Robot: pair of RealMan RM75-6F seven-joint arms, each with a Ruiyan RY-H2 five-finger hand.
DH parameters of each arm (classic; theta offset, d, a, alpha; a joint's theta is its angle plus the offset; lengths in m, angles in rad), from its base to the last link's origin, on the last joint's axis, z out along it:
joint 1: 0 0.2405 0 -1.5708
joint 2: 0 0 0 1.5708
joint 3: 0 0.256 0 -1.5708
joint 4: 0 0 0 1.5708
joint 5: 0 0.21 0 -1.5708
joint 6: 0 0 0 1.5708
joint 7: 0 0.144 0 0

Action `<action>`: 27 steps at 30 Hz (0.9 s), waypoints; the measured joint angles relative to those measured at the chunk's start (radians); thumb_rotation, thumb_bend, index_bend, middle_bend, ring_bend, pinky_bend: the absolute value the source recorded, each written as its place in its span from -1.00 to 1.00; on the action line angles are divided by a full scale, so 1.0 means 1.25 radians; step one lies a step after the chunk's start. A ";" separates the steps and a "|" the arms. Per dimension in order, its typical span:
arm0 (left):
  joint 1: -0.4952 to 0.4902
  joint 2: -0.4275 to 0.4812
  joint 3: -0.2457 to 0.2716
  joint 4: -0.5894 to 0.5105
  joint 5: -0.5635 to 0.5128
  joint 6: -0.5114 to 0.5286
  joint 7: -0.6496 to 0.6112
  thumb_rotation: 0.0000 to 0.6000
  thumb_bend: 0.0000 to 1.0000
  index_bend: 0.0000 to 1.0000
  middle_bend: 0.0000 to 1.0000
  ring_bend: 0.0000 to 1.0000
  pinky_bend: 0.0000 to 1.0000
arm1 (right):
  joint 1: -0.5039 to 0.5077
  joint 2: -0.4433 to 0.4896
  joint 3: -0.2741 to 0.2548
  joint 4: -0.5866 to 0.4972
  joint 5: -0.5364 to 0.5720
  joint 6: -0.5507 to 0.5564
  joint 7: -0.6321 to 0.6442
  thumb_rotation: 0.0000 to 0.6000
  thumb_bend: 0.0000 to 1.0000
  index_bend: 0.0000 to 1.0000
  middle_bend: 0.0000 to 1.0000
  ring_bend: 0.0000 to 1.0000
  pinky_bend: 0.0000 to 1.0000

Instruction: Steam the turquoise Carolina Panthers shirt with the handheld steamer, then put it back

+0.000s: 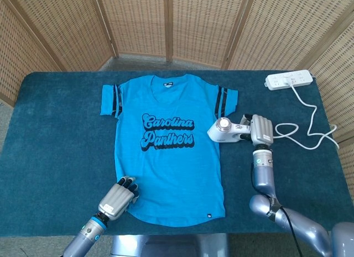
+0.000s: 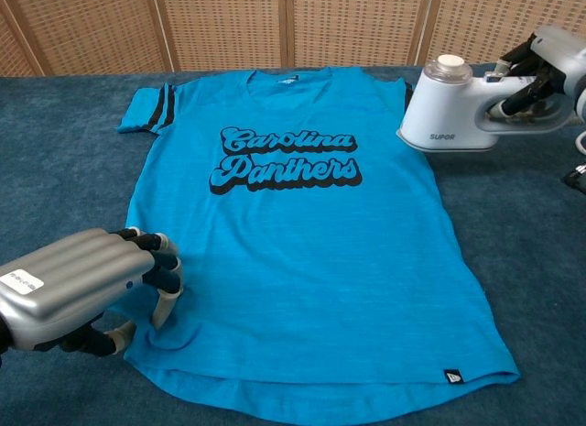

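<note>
Steamer (image 1: 224, 130) hovering at the shirt's (image 1: 166, 157) right edge.
Right hand (image 1: 261, 130) is gripping its handle; left hand (image 1: 118, 197), fingers curled, is pressing the hem's lower-left corner against the table (image 1: 55, 135).

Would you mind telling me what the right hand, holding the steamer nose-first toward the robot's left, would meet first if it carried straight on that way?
Most likely the shirt: the steamer in the right hand sits at its sleeve-side edge, though its height above the fabric is unclear.
</note>
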 measured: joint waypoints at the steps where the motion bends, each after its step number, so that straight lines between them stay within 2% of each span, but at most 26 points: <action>1: 0.000 0.000 0.000 0.001 0.001 0.000 -0.001 0.84 -0.06 0.32 -0.29 -0.65 -0.67 | -0.002 0.006 0.000 -0.020 0.004 0.005 -0.007 1.00 -0.26 0.34 0.34 0.37 0.24; 5: 0.001 0.001 0.003 0.001 0.007 0.002 -0.006 0.84 -0.05 0.32 -0.29 -0.65 -0.67 | -0.006 0.020 -0.005 -0.092 0.013 0.027 -0.033 1.00 -0.26 0.34 0.34 0.37 0.24; 11: 0.004 0.003 0.006 0.004 0.011 0.003 -0.014 0.84 -0.05 0.32 -0.29 -0.65 -0.67 | -0.001 0.006 -0.045 -0.168 0.006 0.064 -0.076 1.00 -0.26 0.34 0.34 0.36 0.24; 18: 0.004 0.001 0.006 0.012 0.012 0.000 -0.021 0.84 -0.05 0.32 -0.29 -0.65 -0.67 | 0.018 -0.058 -0.078 -0.145 -0.006 0.081 -0.098 1.00 -0.26 0.34 0.34 0.35 0.23; 27: 0.001 -0.005 0.001 0.020 0.010 -0.008 -0.027 0.86 -0.05 0.33 -0.29 -0.65 -0.67 | 0.051 -0.147 -0.094 -0.071 -0.015 0.091 -0.116 1.00 -0.26 0.34 0.34 0.35 0.22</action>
